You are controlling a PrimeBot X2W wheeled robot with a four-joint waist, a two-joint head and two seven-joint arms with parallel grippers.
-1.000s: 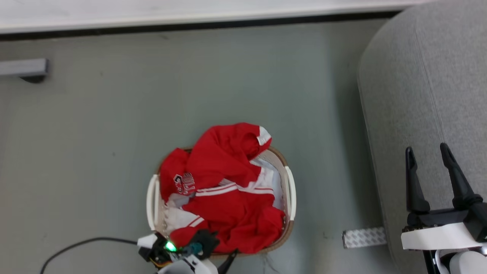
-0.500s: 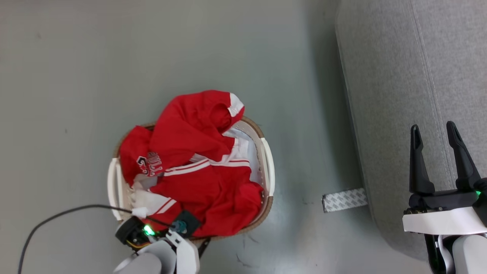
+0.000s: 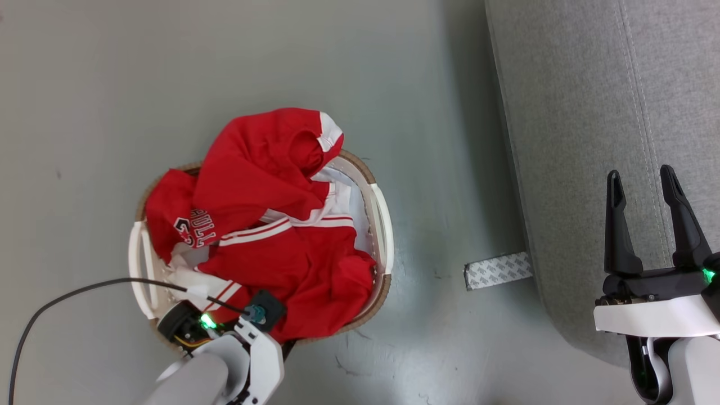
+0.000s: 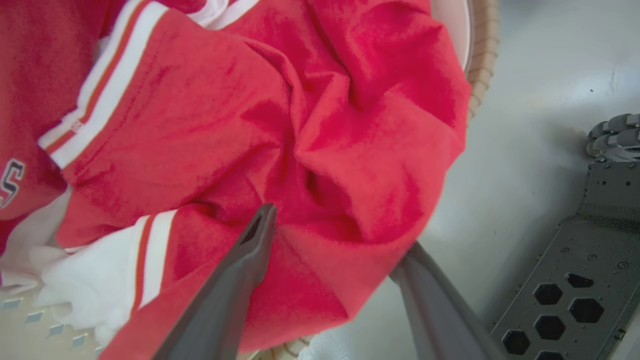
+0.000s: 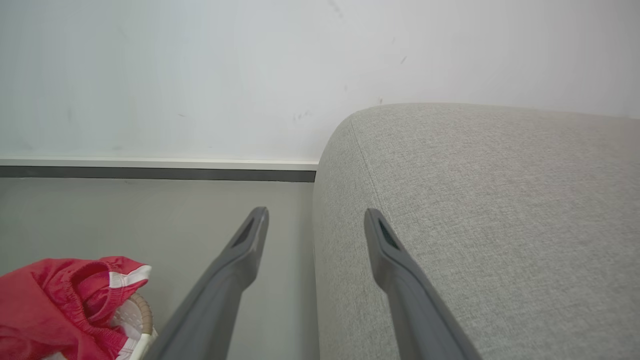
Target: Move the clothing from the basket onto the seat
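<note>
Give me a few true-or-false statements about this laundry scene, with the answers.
1. The clothing lies in the basket. True.
2. The right gripper is shut on a garment. False: it is open and empty, by the seat.
3. The left gripper is open above the clothing. True.
4. The basket stands on the seat. False: it stands on the floor beside it.

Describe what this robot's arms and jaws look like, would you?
Right arm: white shell, black wrist block, small green light; its jaws are two long, dark, tapering fingers. Left arm: pale grey-and-white shell, black wrist parts, a green light, coloured wires and a thin black cable trailing off.
</note>
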